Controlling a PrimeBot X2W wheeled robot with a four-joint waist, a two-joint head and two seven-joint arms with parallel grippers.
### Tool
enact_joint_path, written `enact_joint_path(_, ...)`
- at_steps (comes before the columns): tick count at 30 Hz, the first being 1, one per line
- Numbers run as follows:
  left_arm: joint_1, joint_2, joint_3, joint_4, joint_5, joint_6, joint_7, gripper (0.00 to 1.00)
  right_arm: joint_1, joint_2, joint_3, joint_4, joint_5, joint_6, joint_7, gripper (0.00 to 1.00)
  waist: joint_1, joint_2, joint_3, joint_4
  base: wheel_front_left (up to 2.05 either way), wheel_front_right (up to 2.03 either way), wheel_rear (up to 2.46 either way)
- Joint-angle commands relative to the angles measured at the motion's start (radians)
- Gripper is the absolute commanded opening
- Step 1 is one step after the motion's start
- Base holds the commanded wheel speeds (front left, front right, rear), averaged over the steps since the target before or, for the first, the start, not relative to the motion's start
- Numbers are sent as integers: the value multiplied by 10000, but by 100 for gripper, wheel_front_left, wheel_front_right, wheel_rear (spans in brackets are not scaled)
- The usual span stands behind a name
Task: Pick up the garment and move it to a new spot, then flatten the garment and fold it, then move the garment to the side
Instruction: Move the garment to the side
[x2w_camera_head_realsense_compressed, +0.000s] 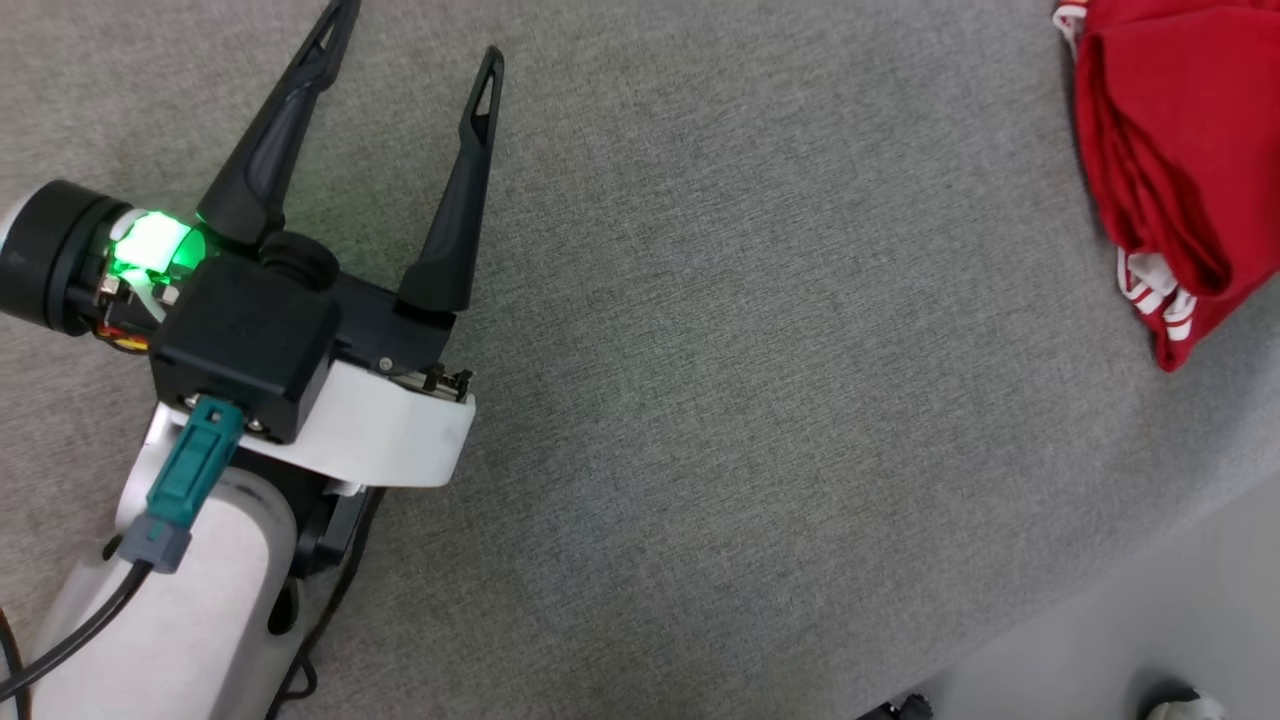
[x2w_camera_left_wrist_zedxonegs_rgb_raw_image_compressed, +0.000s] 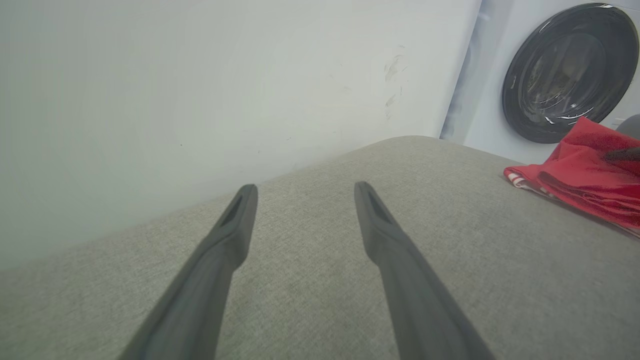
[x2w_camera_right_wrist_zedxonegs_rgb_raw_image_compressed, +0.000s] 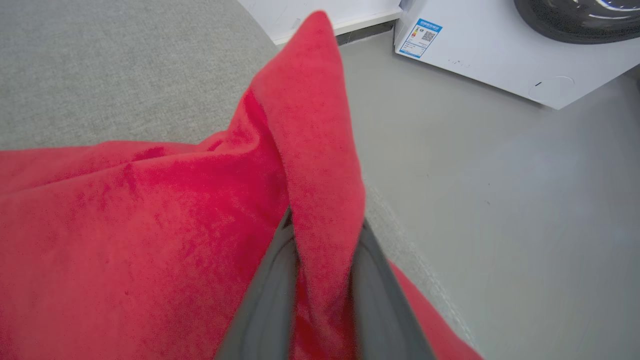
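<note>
1. The garment (x2w_camera_head_realsense_compressed: 1170, 150) is a red bundle at the far right side of the desk (x2w_camera_head_realsense_compressed: 700, 400), close to the desk's edge, and it looks folded
2. In the head view the bundle's long side runs up and down the picture, so I think it points away from the robot, along the right edge of the desk
3. The right end effector (x2w_camera_right_wrist_zedxonegs_rgb_raw_image_compressed: 325, 235) is right at the garment. Its two dark fingers are pinched on a fold of red cloth, and the fold sticks up between them like a little peak
4. The left end effector (x2w_camera_head_realsense_compressed: 418, 30) is wide open and has nothing in it. It hangs over bare grey desk on the left
5. From the left end effector the garment (x2w_camera_left_wrist_zedxonegs_rgb_raw_image_compressed: 585, 175) lies off to the right and well apart, in front of the washing machine (x2w_camera_left_wrist_zedxonegs_rgb_raw_image_compressed: 570, 75)
6. So the right arm is much the nearer one, and I think the next move belongs to it
7. My guess is that the job is near its end, with the garment at the side
8. The floor (x2w_camera_right_wrist_zedxonegs_rgb_raw_image_compressed: 500, 200) is just past the edge, so a push further right could make the garment (x2w_camera_right_wrist_zedxonegs_rgb_raw_image_compressed: 125, 225) slide off
</note>
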Motion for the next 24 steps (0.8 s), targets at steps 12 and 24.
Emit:
enact_joint_path(12,507,-240,-14,493,-339,225,-623,100,-321,-497,567,1482,-598,-6,-2011,100,-2,0,-1018,172,0,0,0)
enact_joint_path(24,3153,-983,342,1949,-1531,991,-2172,100,1946,-1161,2280,-157,-240,-6,-1695,100,-2,0,-4317,1500,0,0,0)
